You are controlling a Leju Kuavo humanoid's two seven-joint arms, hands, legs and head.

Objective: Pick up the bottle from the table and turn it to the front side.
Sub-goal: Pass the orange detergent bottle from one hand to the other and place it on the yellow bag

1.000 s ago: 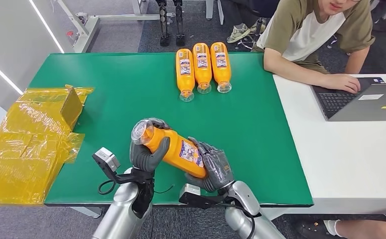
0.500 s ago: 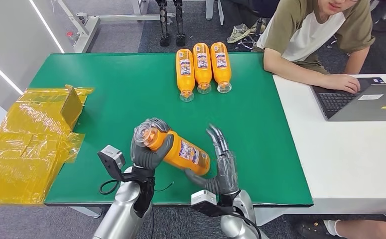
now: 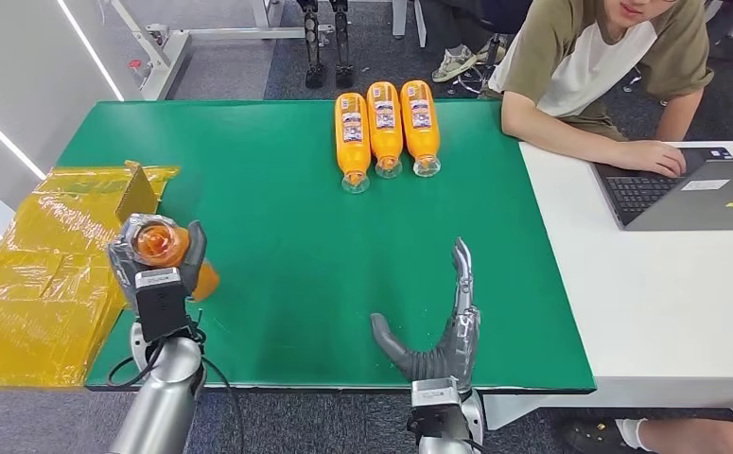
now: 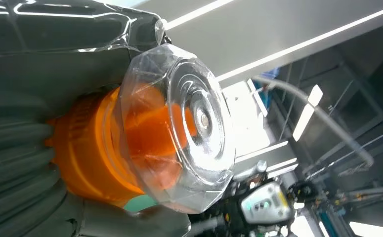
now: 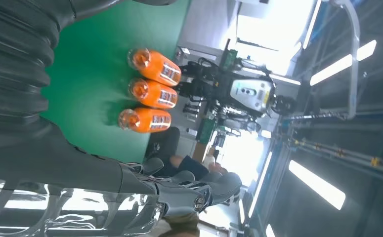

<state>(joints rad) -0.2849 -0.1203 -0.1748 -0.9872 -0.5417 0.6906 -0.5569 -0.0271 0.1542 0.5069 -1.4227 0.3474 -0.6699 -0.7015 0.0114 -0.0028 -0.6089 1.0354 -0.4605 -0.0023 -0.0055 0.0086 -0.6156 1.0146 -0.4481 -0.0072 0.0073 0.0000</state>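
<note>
My left hand [image 3: 154, 270] grips an orange bottle [image 3: 161, 244] with a clear cap, raised above the table's front left corner, its cap end turned toward my head camera. The left wrist view shows that clear cap [image 4: 179, 128] and orange neck close up, with my fingers [image 4: 16, 168] wrapped round the body. My right hand [image 3: 443, 326] stands open near the front edge of the green table [image 3: 277, 208], fingers straight and pointing away from me, thumb out to the left, holding nothing. In the right wrist view its fingers [image 5: 189, 190] are spread.
Three more orange bottles [image 3: 384, 128] lie side by side at the table's far middle, also seen as the bottle row [image 5: 149, 94]. Crumpled yellow plastic wrap [image 3: 50, 265] covers the left edge. A person [image 3: 608, 66] types on a laptop [image 3: 693, 189] at the white table on the right.
My right hand let go of the bottle and opened. My left hand carried the bottle left and up, swinging its cap end toward the camera.
</note>
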